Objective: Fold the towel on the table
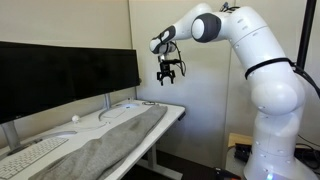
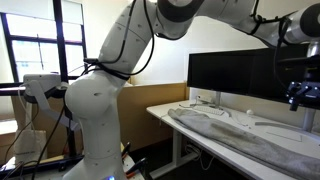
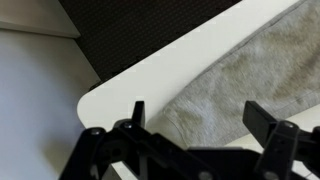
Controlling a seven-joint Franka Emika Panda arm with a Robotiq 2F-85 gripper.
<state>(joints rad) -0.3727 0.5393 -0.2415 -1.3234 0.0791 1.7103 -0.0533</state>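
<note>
Large grey-brown fuzzy cloth towel [image 1: 100, 145] lies stretched lengthwise along long white thin-topped table [image 1: 176, 109]. Towel end near table's rounded corner in wrist view. Black gripper [image 1: 168, 78] hangs above that end, clear of cloth, fingers [image 3: 138, 108] spread apart, holding nothing. Wide black monitors [image 1: 60, 75] behind towel. White keyboard [image 1: 30, 155] beside it.

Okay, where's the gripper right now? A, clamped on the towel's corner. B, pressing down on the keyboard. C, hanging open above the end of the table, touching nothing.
C: the gripper hangs open in the air above the table, clear of the towel lying along it.
</note>
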